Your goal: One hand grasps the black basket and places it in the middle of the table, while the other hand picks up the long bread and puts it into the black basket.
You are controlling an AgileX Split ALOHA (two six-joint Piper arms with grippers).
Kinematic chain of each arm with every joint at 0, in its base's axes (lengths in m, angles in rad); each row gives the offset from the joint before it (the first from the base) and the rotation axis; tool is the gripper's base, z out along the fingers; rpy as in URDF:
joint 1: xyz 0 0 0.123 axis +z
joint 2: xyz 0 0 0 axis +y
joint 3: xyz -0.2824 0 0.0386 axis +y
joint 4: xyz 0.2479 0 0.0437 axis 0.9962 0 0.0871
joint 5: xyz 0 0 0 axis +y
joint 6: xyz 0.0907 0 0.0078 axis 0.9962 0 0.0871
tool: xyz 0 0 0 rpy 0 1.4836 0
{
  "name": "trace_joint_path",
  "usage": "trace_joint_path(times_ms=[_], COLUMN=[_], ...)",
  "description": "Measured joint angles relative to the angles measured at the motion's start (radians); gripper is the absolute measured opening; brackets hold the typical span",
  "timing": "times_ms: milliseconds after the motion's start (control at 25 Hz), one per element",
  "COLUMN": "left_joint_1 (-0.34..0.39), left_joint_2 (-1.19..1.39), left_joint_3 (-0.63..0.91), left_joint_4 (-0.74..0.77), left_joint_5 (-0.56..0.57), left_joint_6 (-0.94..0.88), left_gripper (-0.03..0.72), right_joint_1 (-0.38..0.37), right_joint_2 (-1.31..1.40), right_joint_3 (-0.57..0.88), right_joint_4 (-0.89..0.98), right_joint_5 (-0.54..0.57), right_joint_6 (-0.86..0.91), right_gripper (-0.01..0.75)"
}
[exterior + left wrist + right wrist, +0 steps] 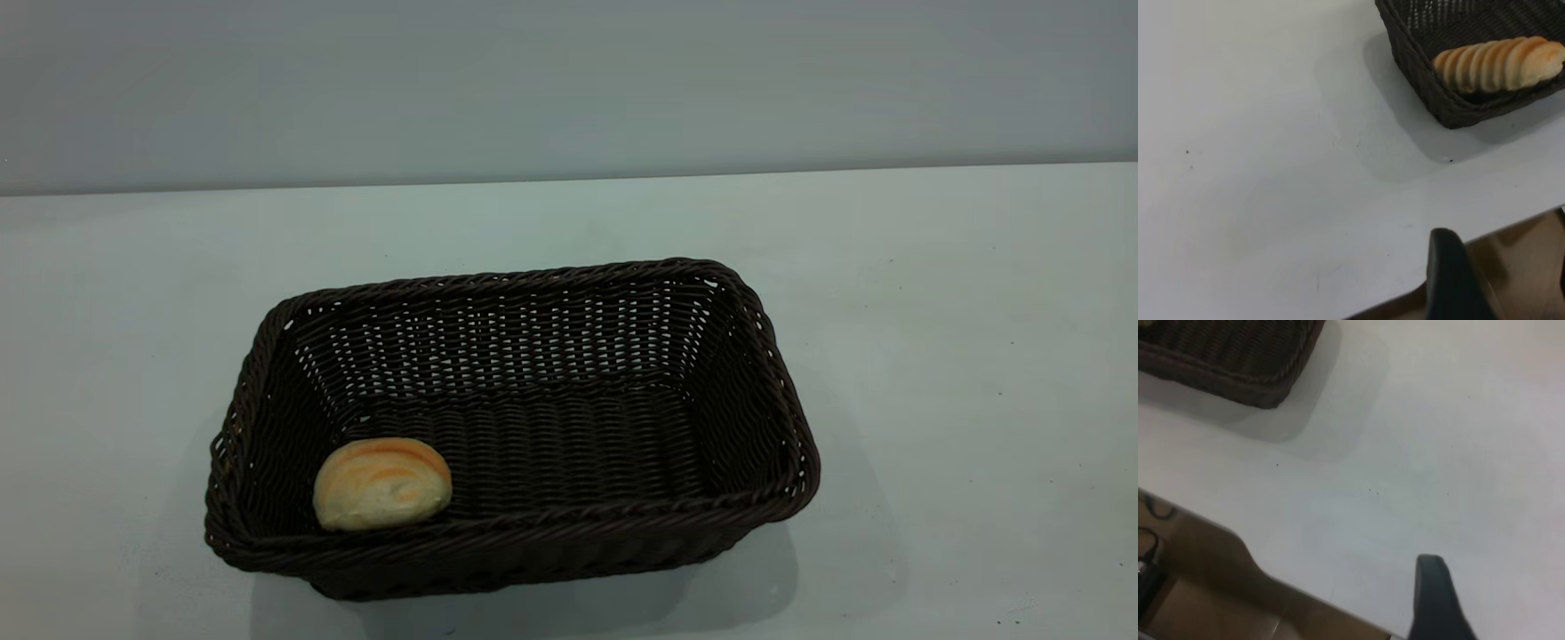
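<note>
The black basket (pixel 524 542) stands on the table (pixel 933 356), near its middle in the exterior view. The long bread (pixel 382 484) lies inside the basket at its front left corner, end-on to that view. The left wrist view shows the bread (pixel 1501 63) ridged and lengthwise against the basket's corner (pixel 1451 110). My left gripper (pixel 1503 230) hangs open and empty over the table's edge, well away from the basket. My right gripper (pixel 1501 577) is open and empty near the table's edge, with one finger (pixel 1431 590) showing. A basket corner (pixel 1265 383) lies far from it.
Neither arm shows in the exterior view. A grey wall (pixel 569 80) rises behind the table. Brown flooring (pixel 1525 267) lies beyond the table's edge in the left wrist view. Brown flooring (pixel 1198 587) and a dark cable (pixel 1151 547) lie beyond it in the right wrist view.
</note>
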Motion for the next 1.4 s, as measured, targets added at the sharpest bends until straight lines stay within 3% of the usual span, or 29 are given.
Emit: trace_joint_path(times_ms=[920,1040,1240,1400], left_joint_1=[0.011,0.095,0.281,0.356], left_joint_2=[0.000,0.000,0.000,-0.001], left_joint_3=[0.001,0.001,0.001,0.001], left_joint_4=[-0.002,-0.002,-0.002,-0.002], left_joint_5=[0.000,0.000,0.000,0.000], left_joint_6=[0.003,0.005,0.006,0.008], left_gripper=[0.431,0.431,0.431,0.431], right_joint_1=[-0.002,-0.051,-0.198,-0.281], right_joint_2=[0.000,0.000,0.000,-0.022], right_joint_3=[0.000,0.000,0.000,0.000], right_joint_4=[0.000,0.000,0.000,0.000], right_joint_5=[0.000,0.000,0.000,0.000], right_joint_6=[0.000,0.000,0.000,0.000], right_gripper=[0.479,0.479,0.478,0.478])
